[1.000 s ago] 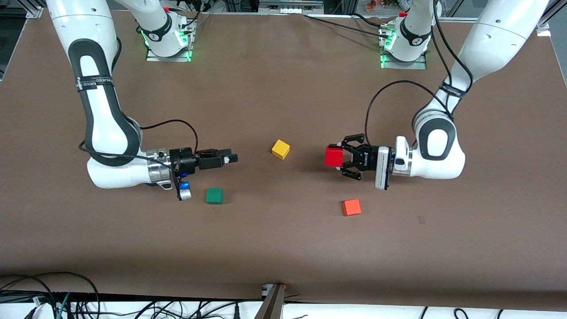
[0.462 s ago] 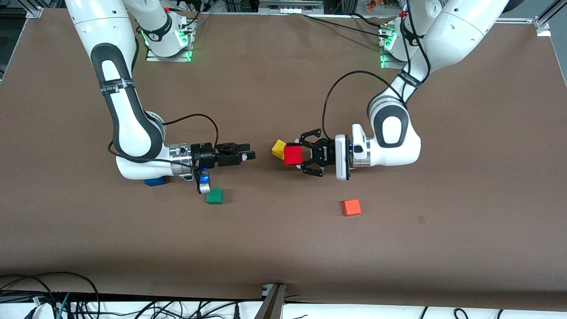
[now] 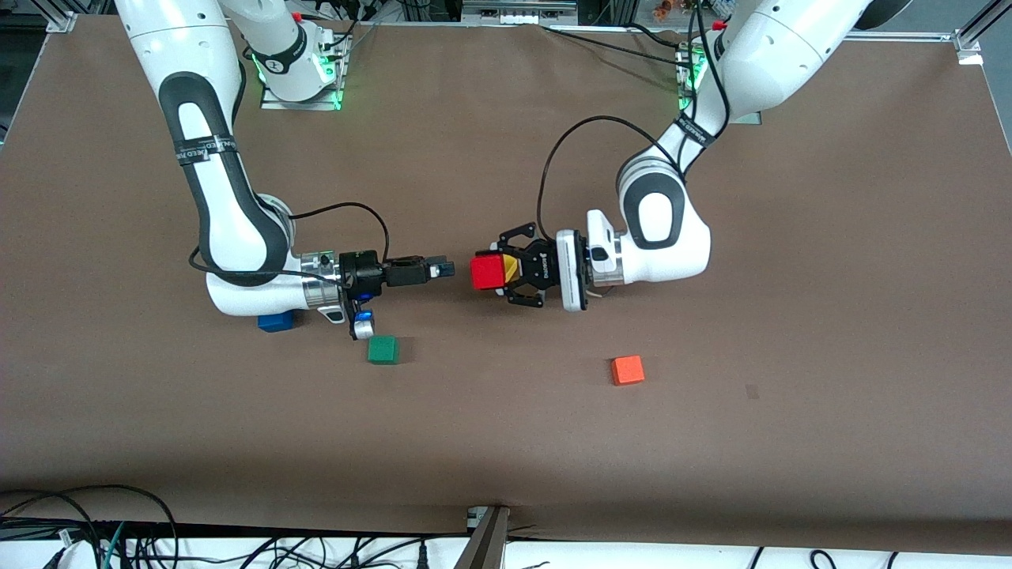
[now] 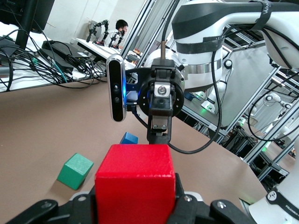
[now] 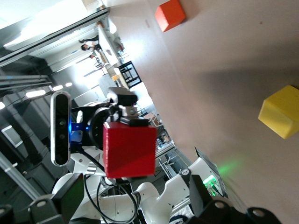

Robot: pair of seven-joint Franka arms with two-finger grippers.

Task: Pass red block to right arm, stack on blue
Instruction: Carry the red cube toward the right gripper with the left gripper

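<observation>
Red block [image 3: 487,273] carried further toward right arm's end since earlier frames, now covering most of yellow cube [image 3: 511,268]; right gripper [image 3: 444,270] shifted slightly toward it.

Near to far: orange-red cube [image 3: 628,370], green cube [image 3: 383,349] lying farther from front camera. Blue block [image 3: 275,322] seated under right arm [image 3: 229,205].

Left gripper [image 3: 500,273] clamped on red block, held above table [image 3: 506,442]. Right gripper fingers parted, just beside block, apart from it.
</observation>
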